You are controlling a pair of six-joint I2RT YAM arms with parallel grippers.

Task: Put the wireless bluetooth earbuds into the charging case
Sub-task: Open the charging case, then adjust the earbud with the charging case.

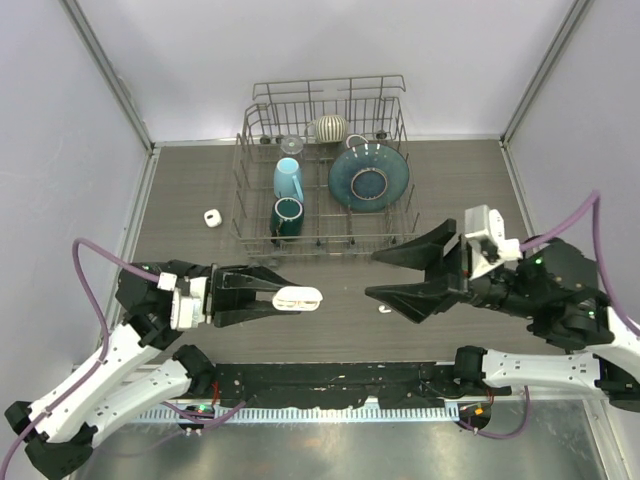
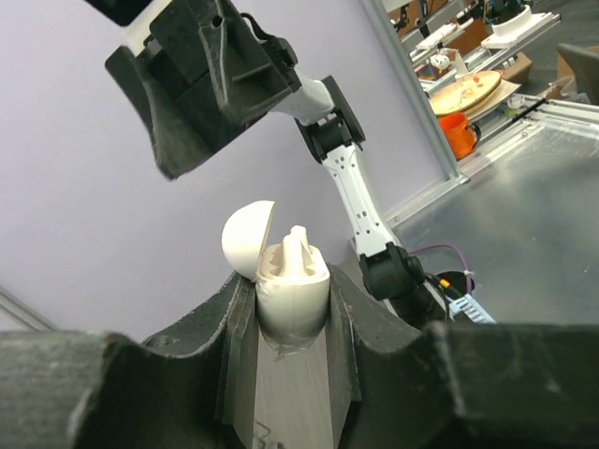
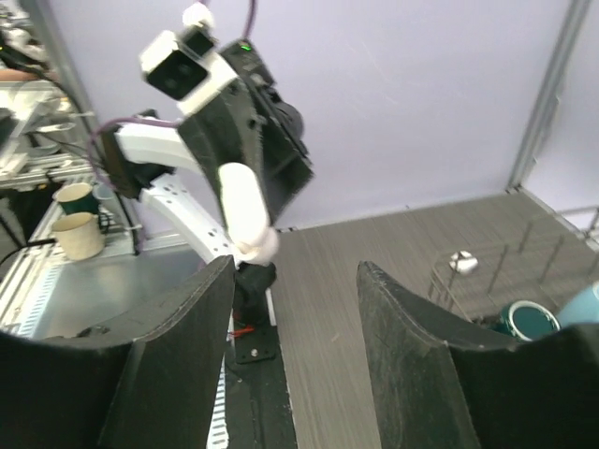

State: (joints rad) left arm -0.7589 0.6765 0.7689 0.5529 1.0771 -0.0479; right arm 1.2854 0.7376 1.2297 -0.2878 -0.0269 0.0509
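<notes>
Now: case clamped, lid up

Pinching the white charging case (image 1: 297, 297) in the left gripper (image 1: 272, 297), over the table (image 1: 450, 180) near the dish rack (image 1: 250, 140), one earbud (image 2: 298, 245) seated inside, stem up. Facing it with the right gripper (image 1: 375, 275) spread wide, empty.

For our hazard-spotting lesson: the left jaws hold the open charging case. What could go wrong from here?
The earbud stands proud of the charging case; a tilt could spill it. The case is pinched only at its end, so a push might twist it loose. The loose earbud down on the table could get flicked away if the right jaws reach down for it.
</notes>
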